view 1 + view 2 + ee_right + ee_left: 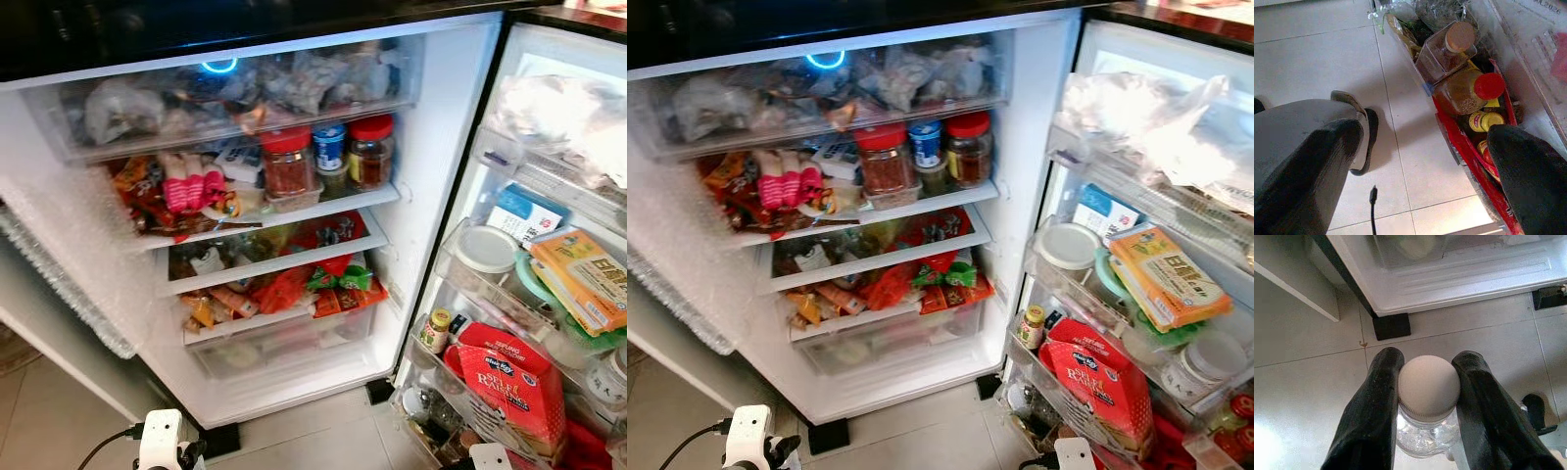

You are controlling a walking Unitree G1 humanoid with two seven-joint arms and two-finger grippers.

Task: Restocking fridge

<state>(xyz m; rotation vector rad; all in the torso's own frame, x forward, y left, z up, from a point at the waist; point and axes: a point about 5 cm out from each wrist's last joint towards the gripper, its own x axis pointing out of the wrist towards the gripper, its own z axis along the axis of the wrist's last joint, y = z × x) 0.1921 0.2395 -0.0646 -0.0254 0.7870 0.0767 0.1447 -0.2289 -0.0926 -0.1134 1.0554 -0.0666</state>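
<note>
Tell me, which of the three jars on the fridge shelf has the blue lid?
The middle jar. It sits between two red-lidded jars, the left jar and the right jar, and looks smaller than both.

The open white fridge point(446, 127) is crowded: red-lidded glass jars point(288, 162) stand at the front edge of the upper shelf, and red and orange snack packets point(333, 284) bulge past the lower shelf's lip. The open door's clear bins point(1058, 294) are packed with a red printed bag point(1097, 382) and an orange box point(1166, 279). The pale floor tiles point(1308, 396) before the fridge lie open
</note>
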